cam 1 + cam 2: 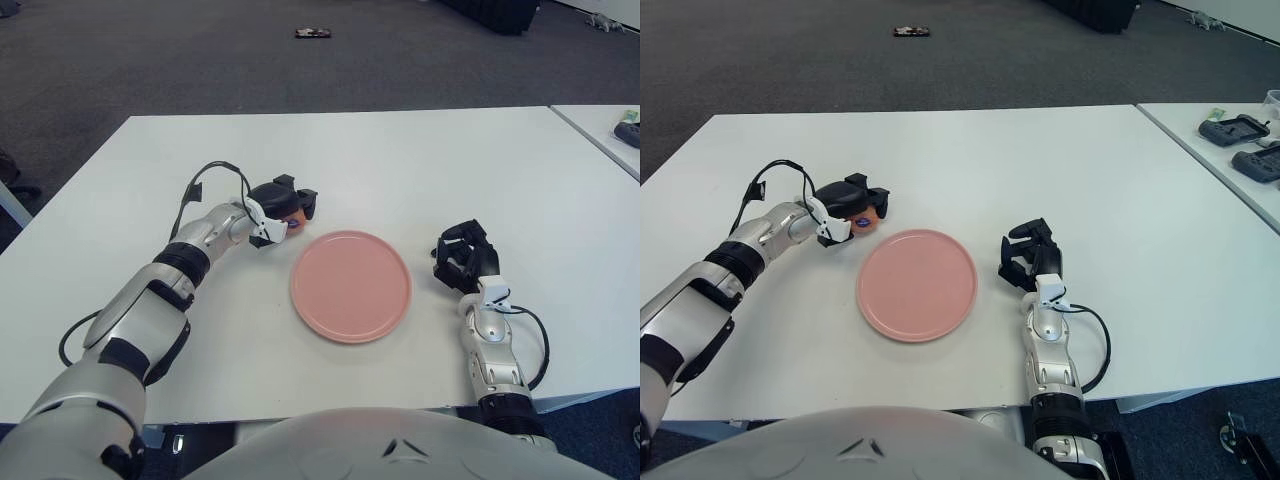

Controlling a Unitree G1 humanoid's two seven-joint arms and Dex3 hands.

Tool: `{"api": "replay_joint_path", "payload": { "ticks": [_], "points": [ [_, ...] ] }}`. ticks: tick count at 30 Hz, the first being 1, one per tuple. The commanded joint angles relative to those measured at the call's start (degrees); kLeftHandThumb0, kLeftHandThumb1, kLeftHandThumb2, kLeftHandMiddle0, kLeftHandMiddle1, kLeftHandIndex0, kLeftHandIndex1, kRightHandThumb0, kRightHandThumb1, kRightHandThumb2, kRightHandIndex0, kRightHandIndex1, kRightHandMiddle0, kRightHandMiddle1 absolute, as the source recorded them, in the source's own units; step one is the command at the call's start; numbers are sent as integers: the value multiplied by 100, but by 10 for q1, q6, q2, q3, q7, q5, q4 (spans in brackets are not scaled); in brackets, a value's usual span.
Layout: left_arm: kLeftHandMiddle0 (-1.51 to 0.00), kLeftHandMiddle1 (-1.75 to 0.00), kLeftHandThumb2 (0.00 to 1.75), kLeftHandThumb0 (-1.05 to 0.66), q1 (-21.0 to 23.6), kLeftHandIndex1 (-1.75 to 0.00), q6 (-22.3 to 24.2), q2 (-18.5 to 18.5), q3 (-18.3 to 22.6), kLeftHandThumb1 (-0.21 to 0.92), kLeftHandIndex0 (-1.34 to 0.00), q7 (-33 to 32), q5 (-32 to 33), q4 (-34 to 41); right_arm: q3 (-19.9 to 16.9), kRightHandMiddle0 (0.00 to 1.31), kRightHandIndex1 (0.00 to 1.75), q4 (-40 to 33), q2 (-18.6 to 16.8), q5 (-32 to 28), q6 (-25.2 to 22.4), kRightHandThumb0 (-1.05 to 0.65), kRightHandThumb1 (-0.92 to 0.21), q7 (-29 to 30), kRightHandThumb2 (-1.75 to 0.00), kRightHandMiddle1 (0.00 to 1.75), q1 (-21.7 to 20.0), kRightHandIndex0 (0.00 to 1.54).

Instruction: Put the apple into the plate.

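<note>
Left hand (283, 205) grips orange-red apple (296, 220) beside pink plate (351, 285)

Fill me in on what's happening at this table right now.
The robot's left hand is closed around the apple, just past the far left edge of the pink plate on the white table. The apple is not in the plate yet, and nothing lies in the plate. The right hand shows to the right of the plate, idle.

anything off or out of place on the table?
Nothing stands out. The left hand grips the apple just beyond the left rim of the pink plate, which lies flat and bare. The right hand shows to the plate's right.
</note>
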State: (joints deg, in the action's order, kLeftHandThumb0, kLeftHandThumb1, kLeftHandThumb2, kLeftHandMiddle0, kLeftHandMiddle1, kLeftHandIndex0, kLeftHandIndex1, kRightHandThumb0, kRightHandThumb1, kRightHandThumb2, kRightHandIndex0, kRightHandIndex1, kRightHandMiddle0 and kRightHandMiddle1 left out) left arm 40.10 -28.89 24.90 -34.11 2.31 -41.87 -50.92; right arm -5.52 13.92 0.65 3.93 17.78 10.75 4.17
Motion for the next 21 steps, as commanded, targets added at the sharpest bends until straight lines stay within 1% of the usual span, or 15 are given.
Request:
{"api": "replay_joint_path", "payload": {
  "ticks": [1,13,16,21],
  "points": [
    [-97,-161,175,0,-22,-175,19,3,-4,-10,-70,19,-6,-4,-7,43,142,-2,-1,-5,-1,-41,-55,1,-103,175,4,56],
    [-97,-160,175,0,-35,-175,22,-1,17,-11,-70,13,23,2,-10,44,144,-2,-2,-6,-3,-41,-53,1,-106,175,3,57],
    [-97,-160,175,0,-37,-175,18,-3,29,-11,-70,24,44,-1,-10,44,144,-2,-2,-6,-3,-41,-52,1,-107,175,3,57],
    [-98,-159,175,0,-46,-175,10,-7,64,-11,-70,47,99,5,-10,44,145,-2,-2,-7,-3,-41,-52,0,-107,175,3,58]
  ]
}}
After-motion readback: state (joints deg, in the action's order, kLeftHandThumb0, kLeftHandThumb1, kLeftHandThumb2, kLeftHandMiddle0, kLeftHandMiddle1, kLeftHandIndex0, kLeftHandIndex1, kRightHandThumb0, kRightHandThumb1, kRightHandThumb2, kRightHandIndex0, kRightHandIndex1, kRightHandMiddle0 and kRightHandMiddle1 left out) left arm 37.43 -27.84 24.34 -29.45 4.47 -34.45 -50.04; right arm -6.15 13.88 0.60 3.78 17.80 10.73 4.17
